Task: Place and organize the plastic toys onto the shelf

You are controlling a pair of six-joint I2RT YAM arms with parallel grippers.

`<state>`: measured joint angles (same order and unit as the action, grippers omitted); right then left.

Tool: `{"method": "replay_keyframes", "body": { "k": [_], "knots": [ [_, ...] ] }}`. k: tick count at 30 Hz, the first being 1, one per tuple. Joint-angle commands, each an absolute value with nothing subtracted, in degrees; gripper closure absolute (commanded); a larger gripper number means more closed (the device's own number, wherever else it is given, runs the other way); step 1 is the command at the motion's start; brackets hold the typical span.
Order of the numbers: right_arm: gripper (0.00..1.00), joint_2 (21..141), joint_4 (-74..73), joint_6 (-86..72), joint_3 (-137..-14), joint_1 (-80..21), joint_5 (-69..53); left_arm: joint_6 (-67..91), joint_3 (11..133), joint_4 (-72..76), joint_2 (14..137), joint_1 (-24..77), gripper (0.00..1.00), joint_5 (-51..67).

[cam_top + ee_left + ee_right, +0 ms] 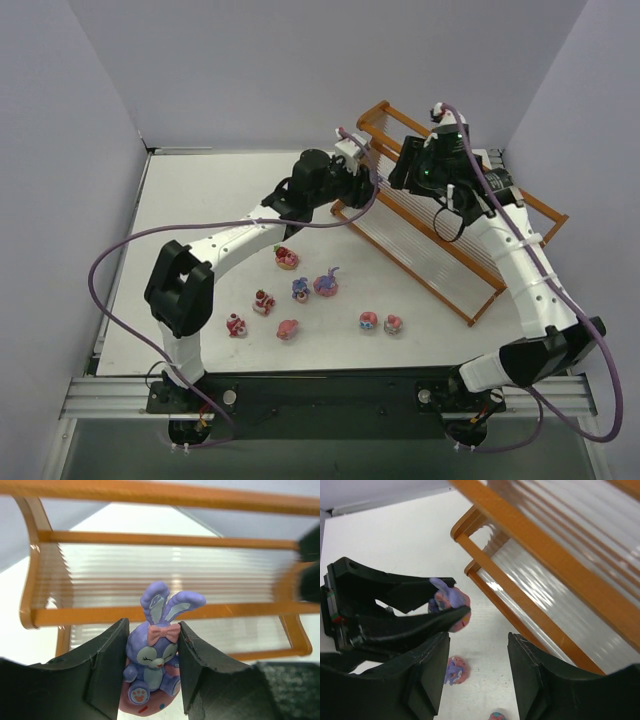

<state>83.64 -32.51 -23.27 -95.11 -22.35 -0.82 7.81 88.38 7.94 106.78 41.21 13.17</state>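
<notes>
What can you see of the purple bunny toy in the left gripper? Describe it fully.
The purple bunny toy looks like glossy plastic: two long ears with pale blue insides, a pink bow between them, closed eyes, a paw print on one foot, a round pink base. It sits upright, clamped at its sides between the black fingers of the left gripper, in front of the orange shelf and apart from it.

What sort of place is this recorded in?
Probably a lab robot cell: bare lavender walls box in a white table, with two arms on a rail at its edge.
</notes>
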Motion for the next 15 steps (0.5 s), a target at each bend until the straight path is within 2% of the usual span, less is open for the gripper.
{"method": "replay_keyframes", "body": {
  "k": [1,15],
  "knots": [
    [0.49,76.0,-33.8,-27.4,-93.0,-18.9,0.4,12.2,94.8,17.3,108.8,39.2,1.0,14.9],
    [0.44,66.3,-34.2,-26.6,-90.9,-17.2,-3.2,15.3,106.7,20.9,121.2,38.8,1.0,19.3]
  ]
}}
